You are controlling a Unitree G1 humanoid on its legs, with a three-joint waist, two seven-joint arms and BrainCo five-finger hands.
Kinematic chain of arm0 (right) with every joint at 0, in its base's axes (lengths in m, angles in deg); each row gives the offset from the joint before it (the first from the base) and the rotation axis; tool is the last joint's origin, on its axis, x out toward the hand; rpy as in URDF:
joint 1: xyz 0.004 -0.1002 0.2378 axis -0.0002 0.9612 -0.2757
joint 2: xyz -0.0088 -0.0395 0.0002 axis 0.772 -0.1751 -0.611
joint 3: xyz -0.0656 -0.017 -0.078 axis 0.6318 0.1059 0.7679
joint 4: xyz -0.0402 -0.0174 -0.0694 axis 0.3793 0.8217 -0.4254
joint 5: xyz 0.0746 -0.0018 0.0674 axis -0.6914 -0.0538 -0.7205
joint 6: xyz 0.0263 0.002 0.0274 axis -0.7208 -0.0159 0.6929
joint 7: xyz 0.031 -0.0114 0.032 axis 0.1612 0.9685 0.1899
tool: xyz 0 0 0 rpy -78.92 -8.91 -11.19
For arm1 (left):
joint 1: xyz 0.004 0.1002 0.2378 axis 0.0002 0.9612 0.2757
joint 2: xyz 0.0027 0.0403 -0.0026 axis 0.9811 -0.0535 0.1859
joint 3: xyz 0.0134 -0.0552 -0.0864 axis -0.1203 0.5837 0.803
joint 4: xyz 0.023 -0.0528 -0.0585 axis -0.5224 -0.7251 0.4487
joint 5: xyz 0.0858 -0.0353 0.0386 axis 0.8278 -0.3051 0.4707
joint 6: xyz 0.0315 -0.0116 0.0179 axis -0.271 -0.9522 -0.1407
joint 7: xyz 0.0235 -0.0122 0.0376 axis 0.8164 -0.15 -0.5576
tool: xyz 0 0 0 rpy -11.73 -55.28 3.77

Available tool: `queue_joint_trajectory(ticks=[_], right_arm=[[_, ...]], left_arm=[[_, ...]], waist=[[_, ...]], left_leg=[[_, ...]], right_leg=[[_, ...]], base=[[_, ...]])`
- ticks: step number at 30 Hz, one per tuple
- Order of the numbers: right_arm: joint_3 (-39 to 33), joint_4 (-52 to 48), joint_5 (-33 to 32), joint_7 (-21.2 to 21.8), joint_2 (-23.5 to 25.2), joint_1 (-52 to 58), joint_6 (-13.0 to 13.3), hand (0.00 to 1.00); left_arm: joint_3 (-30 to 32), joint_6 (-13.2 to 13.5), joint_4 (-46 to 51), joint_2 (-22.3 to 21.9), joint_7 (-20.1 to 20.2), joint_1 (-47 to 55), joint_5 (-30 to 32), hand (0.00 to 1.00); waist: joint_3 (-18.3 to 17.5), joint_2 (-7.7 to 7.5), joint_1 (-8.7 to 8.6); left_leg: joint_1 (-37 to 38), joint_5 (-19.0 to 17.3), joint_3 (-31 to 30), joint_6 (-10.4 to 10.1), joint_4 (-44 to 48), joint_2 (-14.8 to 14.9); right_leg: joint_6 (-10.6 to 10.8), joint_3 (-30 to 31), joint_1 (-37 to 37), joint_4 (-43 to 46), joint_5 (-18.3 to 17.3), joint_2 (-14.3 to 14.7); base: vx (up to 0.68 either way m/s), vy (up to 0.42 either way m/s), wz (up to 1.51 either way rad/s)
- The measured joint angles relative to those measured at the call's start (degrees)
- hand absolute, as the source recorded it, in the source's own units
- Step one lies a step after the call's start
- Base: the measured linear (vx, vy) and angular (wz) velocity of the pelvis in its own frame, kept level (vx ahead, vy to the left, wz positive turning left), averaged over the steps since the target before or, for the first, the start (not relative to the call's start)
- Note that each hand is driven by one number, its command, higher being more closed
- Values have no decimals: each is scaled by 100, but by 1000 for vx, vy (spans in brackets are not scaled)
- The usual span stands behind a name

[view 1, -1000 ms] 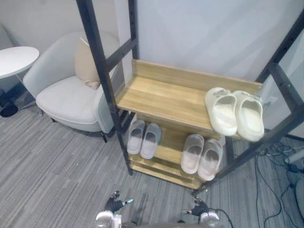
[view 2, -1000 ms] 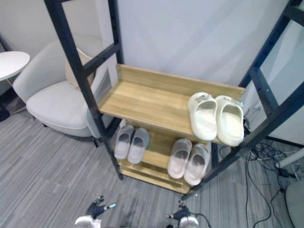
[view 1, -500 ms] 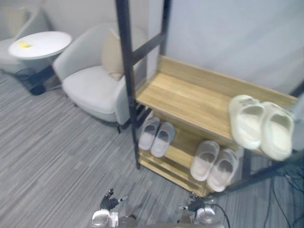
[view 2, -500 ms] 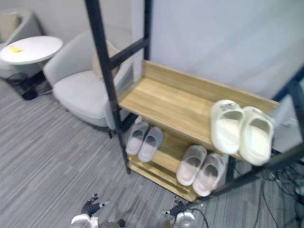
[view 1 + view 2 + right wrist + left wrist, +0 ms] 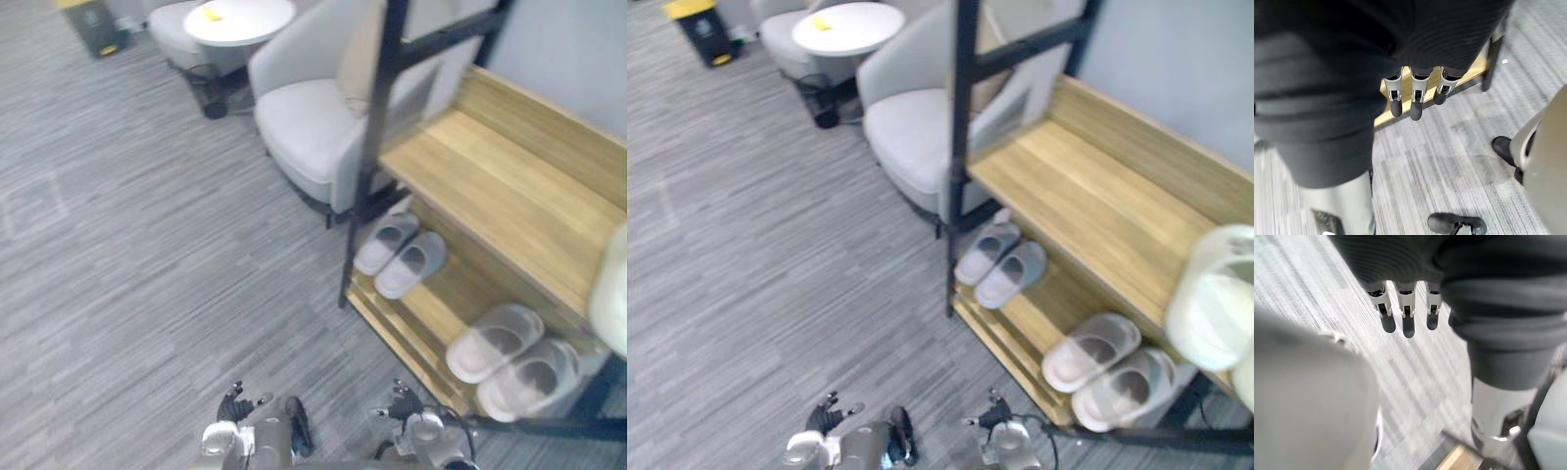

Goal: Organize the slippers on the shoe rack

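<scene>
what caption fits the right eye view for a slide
Shoe rack beside an armchair: grey slippers and pinkish slippers on its lower shelf, pale slippers on the upper one.

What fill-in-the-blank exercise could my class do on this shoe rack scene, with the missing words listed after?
The lower shelf of the shoe rack holds ___ pairs of slippers.
The cream slippers rest on the ___ shelf.
The round table beyond the armchair is ___ in colour.
The left hand and right hand hold ___.
Missing words: two; upper; white; nothing.
</scene>
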Motion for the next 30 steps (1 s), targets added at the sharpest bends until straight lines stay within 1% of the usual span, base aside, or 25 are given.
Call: queue_joint_trajectory(ticks=[1,2,4,6,7,8,9,10,11,12,13,15,16,18,19,20,21,22,24,25,26,27,28,29,30], right_arm=[[-28,-7,-98,-3,-25,37,-12,0],[-35,-8,-105,-3,-28,52,-21,0],[-119,0,-106,20,23,67,-49,0],[-120,13,-104,32,85,-37,-56,0],[-114,10,-105,41,144,-38,-54,0],[-112,3,-104,65,187,-43,-46,0],[-109,4,-104,81,212,-17,-44,0],[-99,0,-103,102,216,-2,-40,0],[-76,-22,-108,113,209,23,-37,0],[-28,-21,-105,113,186,18,-23,0],[9,-21,-105,118,137,-1,-5,0],[11,-92,-113,121,75,-64,8,0],[13,-165,-121,118,42,-83,17,0],[25,-207,-135,120,49,-98,15,0],[120,-206,-135,122,56,-88,11,0],[156,-214,-135,122,53,-67,14,0],[224,-236,-135,126,-25,-80,14,0],[213,-228,-130,125,-41,-108,18,0],[217,-214,-130,125,-47,-148,6,0],[239,-213,-131,128,-39,-147,-3,0],[265,-214,-137,120,-34,-150,-24,0],[307,-204,-149,113,-11,-144,-49,0],[386,-189,-218,98,7,-114,-54,0],[477,-147,-325,77,9,-97,-58,0],[482,-141,-334,64,7,-97,-61,0]], left_arm=[[130,29,-98,-86,-1,43,-14,0],[137,18,-149,-86,2,0,11,0],[143,20,-159,-66,-1,-11,48,0],[145,15,-170,-71,-1,-6,53,0],[134,0,-205,-72,1,-4,53,0],[127,-41,-232,-58,2,-6,54,0],[121,-46,-296,-59,4,-4,53,0],[121,-48,-332,-60,3,16,53,0],[123,-45,-327,-59,2,44,50,0],[123,-44,-328,-62,0,49,50,0],[119,-47,-344,-80,2,20,52,0],[120,-46,-391,-148,1,-107,52,0],[118,-46,-399,-194,1,-164,51,0],[124,-41,-396,-172,3,-180,51,0],[140,-35,-388,-112,-7,-158,51,0],[143,-37,-390,-98,-10,-135,51,0],[143,-36,-388,-151,-11,-113,51,0],[155,-31,-400,-225,-2,-36,51,0],[317,-33,-395,-250,2,-57,51,0],[446,-41,-397,-260,-1,-60,51,0],[598,-45,-374,-299,-6,-49,38,0],[741,-36,-275,-306,-8,-50,-10,0],[803,-32,-182,-278,-10,-78,-44,0],[803,-21,-83,-234,-7,-89,-51,0],[810,-13,-62,-222,-8,-97,-52,0]], waist=[[-14,207,67],[-5,195,56],[-40,77,65],[-49,112,96],[-43,102,79],[-37,96,60],[-28,110,14],[-14,140,-20],[-4,156,-25],[-8,149,-32],[4,169,-43],[61,235,-60],[117,267,-76],[176,183,-119],[216,54,-111],[195,15,-145],[155,59,-198],[55,308,-206],[74,376,-201],[110,429,-198],[211,494,-186],[294,496,-127],[336,427,-20],[370,275,36],[374,252,49]], left_leg=[[137,-142,160,-329,271,177],[148,-126,54,-313,227,78],[242,-142,-136,-258,-56,-322],[351,-219,-273,-166,-72,-409],[515,-233,-378,-155,-159,-446],[731,-231,-486,-153,-295,-475],[991,-227,-674,-157,-429,-471],[1271,-211,-890,-180,-602,-456],[1448,-195,-1007,-206,-727,-450],[1572,-186,-1092,-221,-825,-434],[1754,-176,-1336,-244,-982,-384],[1844,-135,-1663,-315,-1153,-290],[1940,-111,-1900,-393,-1279,-246],[2129,-153,-2251,-526,-1423,-298],[2334,-285,-2533,-674,-1451,-388],[2389,-391,-2685,-700,-1416,-408],[2424,-543,-2934,-778,-1297,-283],[2288,-728,-3122,-946,-983,-38],[1698,-760,-3077,-1018,83,156],[1195,-648,-2913,-1201,1150,354],[754,-526,-2629,-1295,2285,712],[481,-539,-2253,-1249,3108,1057],[224,-610,-1928,-1119,3557,1242],[-92,-667,-1713,-1023,3508,1207],[-206,-674,-1657,-1013,3402,1188]], right_leg=[[101,-110,162,32,-13,60],[122,-50,198,28,4,39],[87,39,268,51,124,-56],[221,-17,113,855,226,-288],[245,3,-119,1663,285,-481],[140,138,-380,2547,328,-630],[-54,322,-613,3381,195,-597],[-69,511,-833,3911,9,-425],[-107,563,-958,3992,-137,-299],[-184,548,-1087,3920,-233,-207],[-271,492,-1463,3446,-343,42],[-341,746,-1897,2504,-245,424],[-297,1093,-2126,1718,47,709],[-229,1584,-2184,618,739,871],[-351,1842,-2182,495,1067,815],[-456,1954,-2224,683,1253,803],[-553,1938,-2302,1175,1196,833],[-618,1588,-2358,1492,688,896],[-672,1342,-2237,1439,501,927],[-718,1169,-2005,1291,441,999],[-834,1023,-1613,1054,411,1166],[-915,850,-1207,857,341,1278],[-944,745,-819,625,280,1326],[-907,627,-428,287,249,1324],[-897,584,-326,177,247,1323]], base=[[88,179,99],[127,177,94],[189,178,66],[220,139,36],[177,113,37],[252,105,56],[284,64,78],[293,48,84],[288,33,71],[281,12,74],[278,-1,73],[316,-70,96],[371,-122,107],[385,-195,118],[377,-253,118],[401,-307,114],[433,-299,110],[541,-347,109],[403,-269,75],[351,-239,62],[449,-254,61],[542,-259,48],[521,-227,48],[430,-169,41],[520,-134,53]])
